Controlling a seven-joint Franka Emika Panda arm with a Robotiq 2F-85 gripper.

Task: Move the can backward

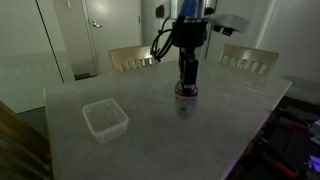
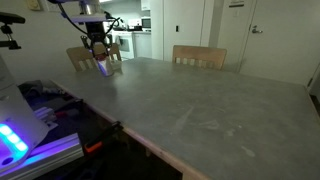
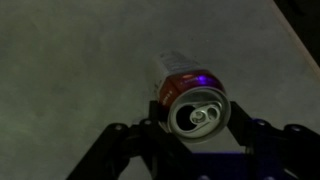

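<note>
I have the pincer [image 3: 198, 118] straight above the can [image 3: 185, 75]. In the wrist view its fingers [image 3: 157, 113] sit against the can's upper part on both sides. I read that as closed on the can just below the rim, with no gap I can make out.

In an exterior view the can [image 1: 186, 98] is held above the table [image 1: 150, 145], around the middle and toward the far side. It is well apart from the plastic tub [image 1: 104, 118], which lies nearer and to the left.

The can is upright. Its long axis is vertical and the silver top and pull tab face up at the wrist camera.

I judge it light and stiff enough in the wall, but thin metal will dent if I squeeze hard. The smooth side could slip, and I cannot tell if it is full. Holding across the upper body, as now, suits it. For a slide backward a lower hold would tip it less.
</note>
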